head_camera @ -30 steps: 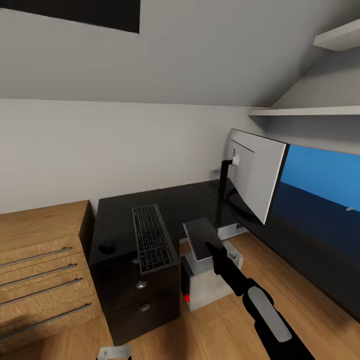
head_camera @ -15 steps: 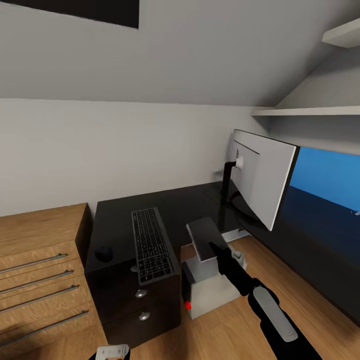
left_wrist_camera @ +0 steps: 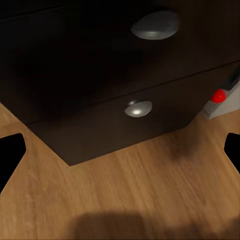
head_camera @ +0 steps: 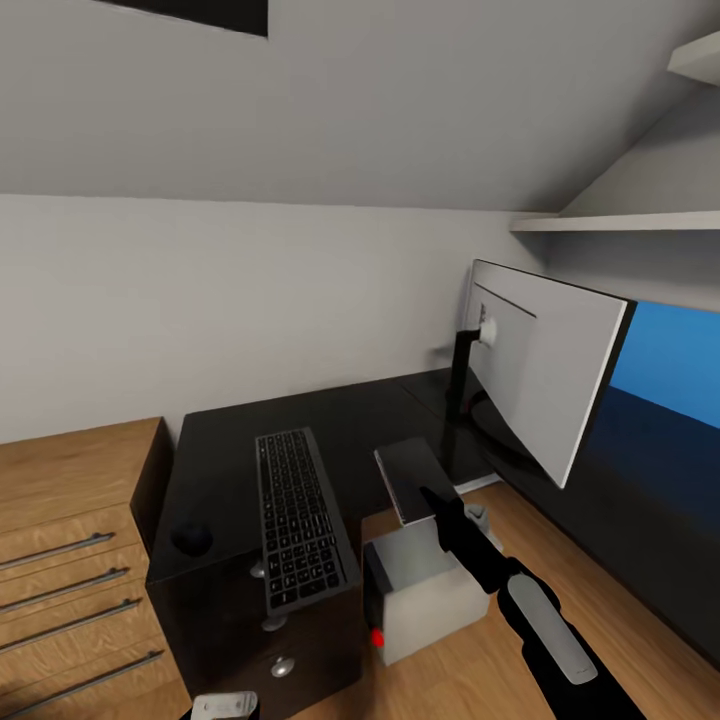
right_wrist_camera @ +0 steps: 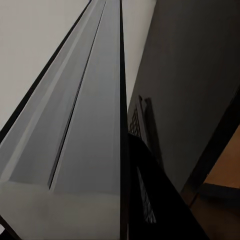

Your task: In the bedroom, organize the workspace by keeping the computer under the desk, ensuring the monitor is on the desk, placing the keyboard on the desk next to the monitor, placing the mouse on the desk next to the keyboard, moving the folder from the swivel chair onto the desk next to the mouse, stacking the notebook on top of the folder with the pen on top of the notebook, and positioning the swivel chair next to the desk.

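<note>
- Head view: the whole picture is shifting against the pictures of a second ago, so the camera is moving, not the furniture. The long black-topped desk point(head_camera: 330, 420) is now lying closer at lower centre. On it are resting the slim black-keyed keyboard in its silver frame point(head_camera: 298, 515), the small rounded black mouse point(head_camera: 191, 539) at its left, and the large flat monitor with pale grey back point(head_camera: 545, 365) at right. The boxy light grey computer tower point(head_camera: 425, 590) is standing on the floor at the desk's edge. The right gripper point(head_camera: 428, 497) is carrying a thin dark grey notebook point(head_camera: 412, 478) above the tower, as before; judged, notebook placement is pending.
- Left wrist view: the left gripper point(left_wrist_camera: 120, 150) is spread wide, facing dark drawers with round silver knobs point(left_wrist_camera: 138, 108).
- Right wrist view: the notebook point(right_wrist_camera: 82, 125) is being gripped edge-on.
</note>
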Controlling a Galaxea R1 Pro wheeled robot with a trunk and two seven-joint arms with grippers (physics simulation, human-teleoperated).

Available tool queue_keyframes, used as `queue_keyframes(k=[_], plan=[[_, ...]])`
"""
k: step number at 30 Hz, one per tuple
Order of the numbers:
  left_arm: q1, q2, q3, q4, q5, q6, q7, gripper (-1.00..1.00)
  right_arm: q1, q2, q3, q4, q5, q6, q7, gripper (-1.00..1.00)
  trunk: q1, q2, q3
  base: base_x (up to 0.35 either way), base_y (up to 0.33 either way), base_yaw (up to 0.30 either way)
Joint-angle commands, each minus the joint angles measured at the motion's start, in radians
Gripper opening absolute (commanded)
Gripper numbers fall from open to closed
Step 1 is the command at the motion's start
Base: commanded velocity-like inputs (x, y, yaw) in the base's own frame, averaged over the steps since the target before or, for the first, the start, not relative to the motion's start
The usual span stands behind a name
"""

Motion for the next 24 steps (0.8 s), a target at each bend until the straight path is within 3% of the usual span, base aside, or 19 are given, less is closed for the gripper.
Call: queue_keyframes(k=[1, 12, 17, 24], plan=[[0.000, 0.000, -0.002, -0.002, 0.007, 0.005, 0.006, 1.00, -0.001, -0.001, 0.002, 0.000, -0.009, 0.002, 0.003, -1.00, 0.000, 0.000, -0.001, 0.032, 0.000, 0.000], [0.000, 0.001, 0.002, -0.006, 0.008, 0.007, 0.006, 1.00, -0.001, 0.001, 0.005, 0.021, -0.011, 0.003, -0.016, -1.00, 0.000, 0.000, -0.001, 0.126, 0.000, 0.000], [0.000, 0.000, 0.039, -0.011, 0.009, 0.009, 0.005, 1.00, -0.001, 0.002, 0.005, 0.036, -0.012, 0.003, -0.052, -1.00, 0.000, 0.000, -0.001, 0.018, 0.000, 0.000], [0.000, -0.002, 0.072, -0.012, 0.011, 0.007, 0.004, 1.00, -0.001, 0.003, 0.004, 0.043, -0.014, 0.003, -0.086, -1.00, 0.027, -0.049, -0.023, 0.004, 0.000, 0.000]])
